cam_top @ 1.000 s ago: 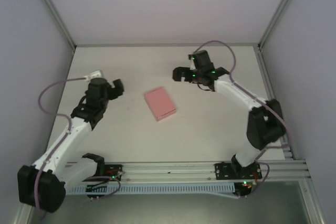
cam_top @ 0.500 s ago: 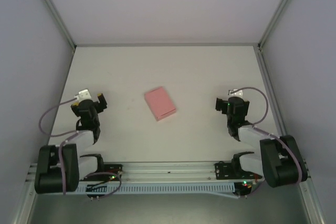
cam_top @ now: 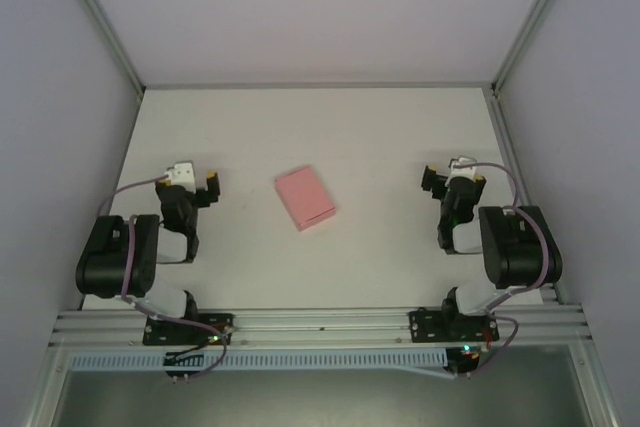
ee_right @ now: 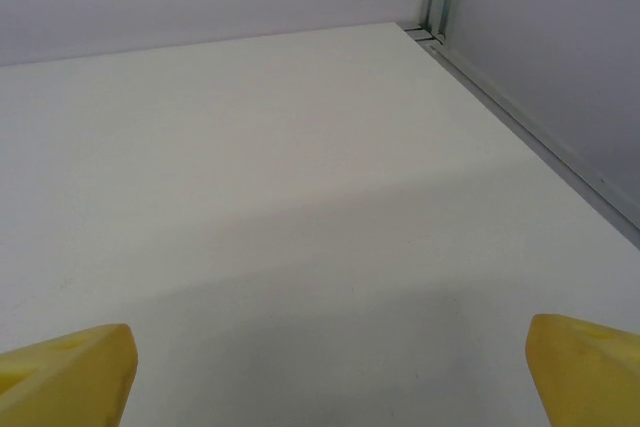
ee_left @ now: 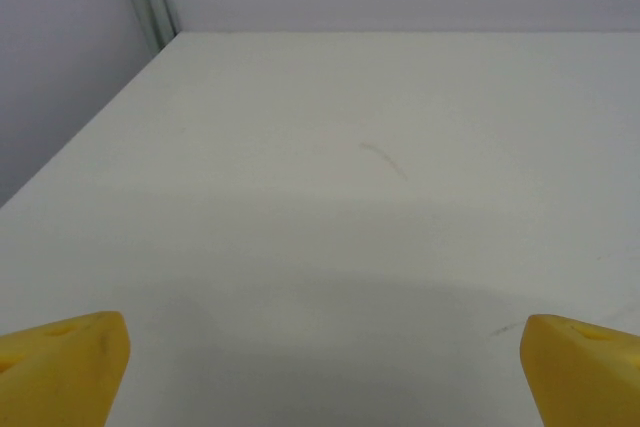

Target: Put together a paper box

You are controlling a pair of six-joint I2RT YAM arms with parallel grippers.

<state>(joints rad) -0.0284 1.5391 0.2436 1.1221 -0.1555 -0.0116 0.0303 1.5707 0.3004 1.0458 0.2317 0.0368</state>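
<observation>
A small closed pink paper box (cam_top: 305, 198) lies flat in the middle of the white table (cam_top: 330, 137), turned slightly askew. My left gripper (cam_top: 196, 185) sits folded back at the left, well apart from the box, open with nothing between its yellow fingertips (ee_left: 62, 367). My right gripper (cam_top: 447, 181) is folded back at the right, equally far from the box, also open and empty, its yellow fingertips (ee_right: 585, 367) wide apart. Both wrist views look over bare tabletop.
Grey walls with aluminium corner posts (cam_top: 100, 22) enclose the table on three sides. A metal rail (cam_top: 320, 325) runs along the near edge, holding both arm bases. A faint scuff mark (ee_left: 385, 159) shows on the tabletop.
Both arms have drawn back from beside the box and folded down over their bases at the near edge. The pink box has not moved.
</observation>
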